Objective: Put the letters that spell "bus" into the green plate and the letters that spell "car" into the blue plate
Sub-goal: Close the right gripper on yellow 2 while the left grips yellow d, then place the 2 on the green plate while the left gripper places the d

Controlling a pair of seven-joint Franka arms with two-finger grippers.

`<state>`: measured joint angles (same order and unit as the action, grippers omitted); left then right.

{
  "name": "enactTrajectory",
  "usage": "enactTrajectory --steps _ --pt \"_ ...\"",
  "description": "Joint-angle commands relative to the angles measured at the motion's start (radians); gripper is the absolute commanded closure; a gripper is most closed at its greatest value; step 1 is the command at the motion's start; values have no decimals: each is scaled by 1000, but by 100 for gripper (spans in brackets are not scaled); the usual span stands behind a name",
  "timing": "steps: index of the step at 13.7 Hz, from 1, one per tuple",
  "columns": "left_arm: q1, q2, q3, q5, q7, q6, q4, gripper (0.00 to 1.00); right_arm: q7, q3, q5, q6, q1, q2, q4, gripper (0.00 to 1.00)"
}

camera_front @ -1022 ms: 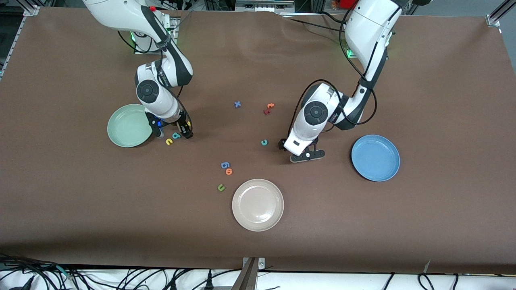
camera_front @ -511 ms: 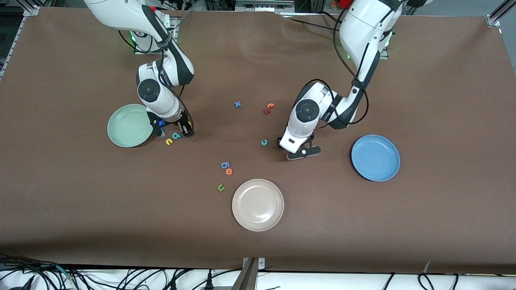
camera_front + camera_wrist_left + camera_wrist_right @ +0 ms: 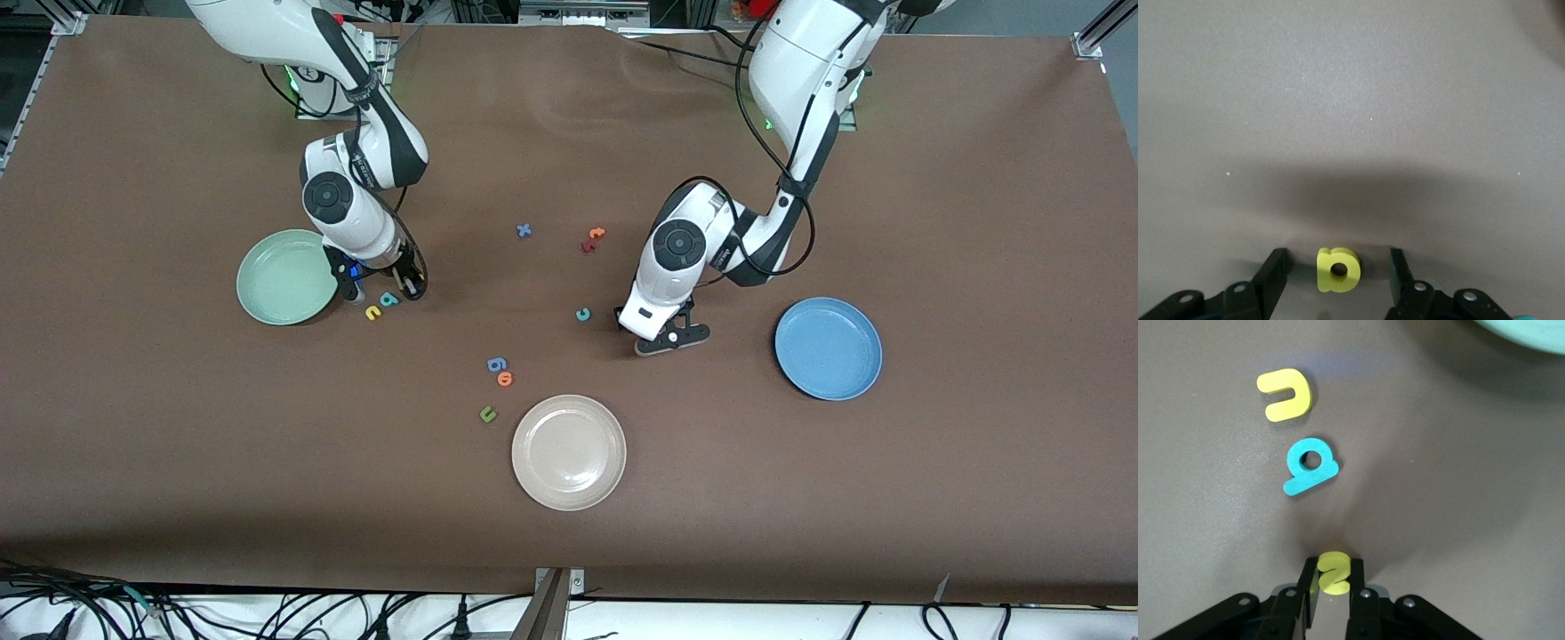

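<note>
Beside the green plate (image 3: 286,276), toward the middle of the table, we have our right gripper (image 3: 1331,581) down at the cloth, its fingers (image 3: 1357,580) pressed together on the yellow s (image 3: 1333,573). Just near it lie the teal b (image 3: 1309,465) and the yellow u (image 3: 1286,394), both flat on the table and apart from each other; the front view shows them a little nearer the camera than the gripper, just off the plate's rim.

Our left gripper (image 3: 1338,273) sits low over the table between the teal c (image 3: 583,314) and the blue plate (image 3: 828,348). Its fingers (image 3: 1273,273) stand spread on either side of the yellow a (image 3: 1337,270), which lies flat with a gap to each finger. We cannot make out the teal r.

Both plates hold no letters. A blue x (image 3: 524,230) and red and orange letters (image 3: 592,239) lie toward the robots' bases; a beige-white plate (image 3: 569,452), a dark green u (image 3: 487,413) and an orange o (image 3: 505,379) lie nearer the front camera.
</note>
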<state>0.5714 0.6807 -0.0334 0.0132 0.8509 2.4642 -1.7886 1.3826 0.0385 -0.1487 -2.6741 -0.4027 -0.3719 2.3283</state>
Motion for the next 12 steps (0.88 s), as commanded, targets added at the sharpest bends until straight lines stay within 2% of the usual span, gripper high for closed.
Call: enactTrajectory --steps 1,4,6,7,9,10,12 --pt "5 13 6 -30 25 -1 20 34 -19 7 -11 104 -2 31 -7 98" --pt "7 13 6 -32 45 -1 20 51 -86 -15 -8 358 1 94 -105 98" --pt "8 13 7 -32 60 -1 20 59 -181 -84 -8 571 1 110 -196 98" --pt "10 13 7 -30 68 -1 20 63 -245 -124 -8 636 1 116 -222 98" --pt "11 13 6 -32 79 -1 20 74 -391 -202 -5 689 -1 143 -224 98" --pt "11 14 6 -32 89 -1 20 83 -469 -247 3 712 -1 146 -224 98" --pt "11 14 7 -32 91 -4 20 91 -636 -323 14 717 1 140 -218 98"
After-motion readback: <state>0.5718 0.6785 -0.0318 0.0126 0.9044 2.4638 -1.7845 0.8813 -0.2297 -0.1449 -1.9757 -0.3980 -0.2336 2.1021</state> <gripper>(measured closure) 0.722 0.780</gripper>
